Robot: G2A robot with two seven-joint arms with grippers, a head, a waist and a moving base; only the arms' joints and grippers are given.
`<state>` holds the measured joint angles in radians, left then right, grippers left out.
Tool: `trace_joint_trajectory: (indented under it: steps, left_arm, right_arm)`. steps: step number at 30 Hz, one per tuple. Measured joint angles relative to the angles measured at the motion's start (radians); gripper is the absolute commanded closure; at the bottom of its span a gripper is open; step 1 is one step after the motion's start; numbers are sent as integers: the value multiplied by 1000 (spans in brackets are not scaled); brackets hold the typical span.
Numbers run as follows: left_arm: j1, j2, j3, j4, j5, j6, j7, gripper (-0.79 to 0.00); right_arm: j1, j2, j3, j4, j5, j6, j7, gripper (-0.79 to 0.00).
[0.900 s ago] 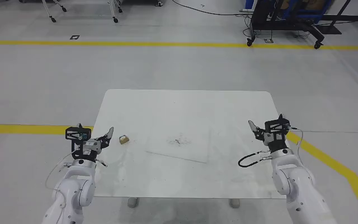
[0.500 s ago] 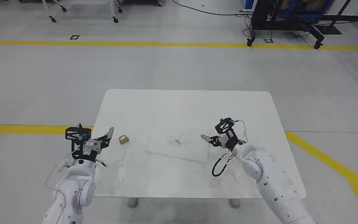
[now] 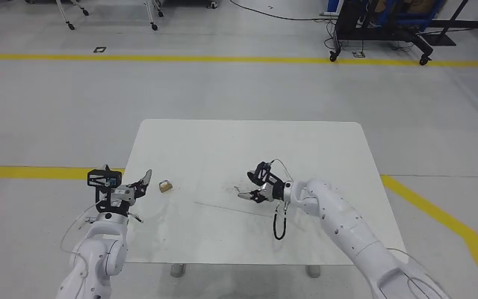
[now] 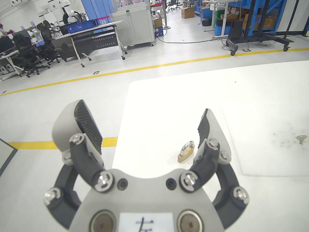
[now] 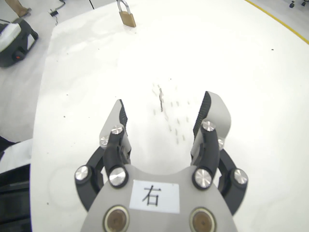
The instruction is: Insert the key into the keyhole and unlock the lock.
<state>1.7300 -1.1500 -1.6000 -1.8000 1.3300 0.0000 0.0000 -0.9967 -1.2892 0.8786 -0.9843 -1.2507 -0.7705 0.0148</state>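
Observation:
A small brass padlock [image 3: 166,186] with a silver shackle lies near the table's left edge, also the padlock [image 4: 186,152] and padlock [image 5: 127,15]. A thin metal key [image 3: 237,188] rests mid-table on a clear sheet; the key [image 5: 161,99] lies just ahead of my right gripper [image 5: 164,111], which is open and empty above the sheet. The same key [image 4: 301,139] appears far off in the left wrist view. The right gripper [image 3: 243,190] hangs next to the key. My left gripper [image 4: 144,124] is open and empty beside the table's left edge, the padlock close to one finger. The left gripper [image 3: 138,183] hovers there.
The white table [image 3: 299,149] carries a transparent sheet [image 3: 254,205] with small scuff marks around the key. A black cable [image 3: 278,220] loops under the right forearm. Yellow floor tape [image 3: 45,173] runs past both sides of the table.
The right arm swept from the table's right edge leftward to the centre, ending with its open gripper by the key. The left arm, padlock and key stayed put.

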Motion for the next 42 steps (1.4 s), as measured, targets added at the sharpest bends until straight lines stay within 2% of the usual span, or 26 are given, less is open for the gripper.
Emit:
trace_joint_trajectory:
  steps: [3,5,8,10,12,21,30,36,40,42]
  left_arm:
    - [0,0,0,0,0,0,0,-785]
    - [0,0,0,0,0,0,0,-785]
    - [0,0,0,0,0,0,0,-785]
    - [0,0,0,0,0,0,0,-785]
    - [0,0,0,0,0,0,0,-785]
    - [0,0,0,0,0,0,0,-785]
    - [0,0,0,0,0,0,0,-785]
    - [0,0,0,0,0,0,0,-785]
    - [0,0,0,0,0,0,0,-785]
    - [0,0,0,0,0,0,0,-785]
  right_arm:
    - [42,-20,-55,37,-57,14,-30,-548]
    - [70,-34,-86,68,-78,18,-39,-425]
    - [107,-53,-119,117,-86,27,-39,-336]
    - [127,-65,-136,148,-85,29,-41,-209]
    - [140,-74,-147,171,-85,28,-46,0]
    - [175,-90,-171,204,-120,39,-80,0]
    - [139,-51,-102,81,-155,36,-207,0]
    - [38,-6,36,-39,-13,-11,-309,0]
    - [-7,7,104,-46,190,-37,-255,0]
    - [-5,6,101,-46,179,-36,-259,0]
